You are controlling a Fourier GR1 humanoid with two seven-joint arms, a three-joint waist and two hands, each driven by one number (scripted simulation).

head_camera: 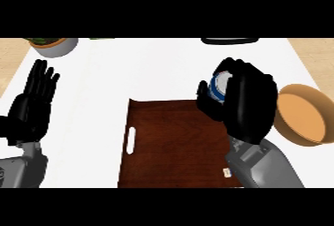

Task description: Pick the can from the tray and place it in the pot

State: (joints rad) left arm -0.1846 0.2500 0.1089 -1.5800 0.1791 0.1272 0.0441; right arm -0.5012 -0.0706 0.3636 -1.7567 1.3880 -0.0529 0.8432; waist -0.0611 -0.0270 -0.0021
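Black right hand [248, 99] curled round can [220, 86] (above tray [176, 145] corner); left hand [32, 101] open.

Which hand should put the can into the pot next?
The right hand. Its fingers are curled round the can, and the pot sits just beside it. The left hand rests open, far across the tray.
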